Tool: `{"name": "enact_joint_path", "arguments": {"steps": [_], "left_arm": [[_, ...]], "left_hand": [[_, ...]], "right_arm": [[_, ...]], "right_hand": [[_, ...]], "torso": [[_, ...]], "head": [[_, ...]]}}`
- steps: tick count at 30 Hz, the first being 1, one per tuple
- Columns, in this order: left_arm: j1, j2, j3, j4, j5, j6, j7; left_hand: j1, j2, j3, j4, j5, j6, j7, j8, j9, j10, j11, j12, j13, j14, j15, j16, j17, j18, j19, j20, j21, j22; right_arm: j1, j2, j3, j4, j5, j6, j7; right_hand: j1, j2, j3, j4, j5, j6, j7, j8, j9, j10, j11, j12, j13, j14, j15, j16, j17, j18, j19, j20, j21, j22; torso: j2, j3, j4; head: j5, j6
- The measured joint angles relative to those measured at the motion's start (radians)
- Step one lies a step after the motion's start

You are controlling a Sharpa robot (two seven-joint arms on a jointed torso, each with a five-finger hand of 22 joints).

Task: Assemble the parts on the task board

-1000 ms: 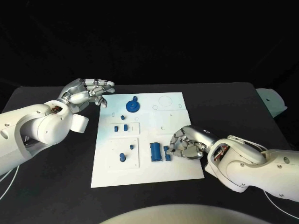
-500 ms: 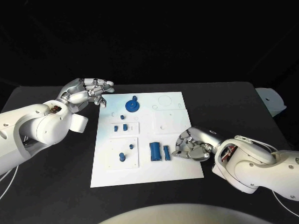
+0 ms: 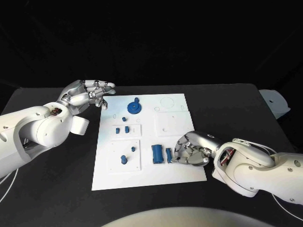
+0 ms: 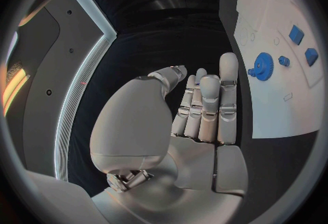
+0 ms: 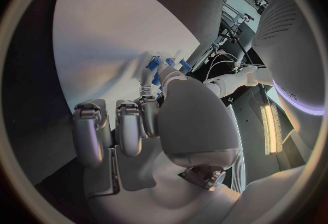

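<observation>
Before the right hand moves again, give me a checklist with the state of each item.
1. Right hand at the blue pieces on the white board: ok.
2. Narrow blue block in its fingers: cannot tell, they hide the contact.
3. Larger blue block beside it lying free: ok.
4. Left hand off the board, holding nothing: ok.
5. Blue gear out of the right hand's way: ok.

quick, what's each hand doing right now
Left hand: open, holding nothing, beside the task board.
Right hand: fingers curled over the board by a blue part; grip cannot be told.
</observation>
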Motion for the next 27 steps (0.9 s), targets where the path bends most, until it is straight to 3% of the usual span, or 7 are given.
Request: {"name": "enact_joint_path", "arguments": {"steps": [27], "left_arm": [[0.000, -0.001, 0.000, 0.001, 0.000, 0.001, 0.000]], "left_hand": [[0.000, 0.000, 0.000, 0.000, 0.000, 0.000, 0.000, 0.000, 0.000, 0.000, 0.000, 0.000, 0.000, 0.000, 0.000, 0.000, 0.000, 0.000, 0.000, 0.000, 0.000, 0.000]], "right_arm": [[-0.002, 0.054, 0.000, -0.029, -0.053, 0.015, -0.059]], "right_hand": [[0.000, 0.000, -0.006, 0.000, 0.007, 0.003, -0.003, 0.000, -0.003, -0.003, -0.003, 0.004, 0.000, 0.000, 0.000, 0.000, 0.001, 0.000, 0.000, 0.000, 0.000, 0.001]], "torso": [[0.000, 0.0003, -0.0012]], "head": [[0.003, -0.005]]}}
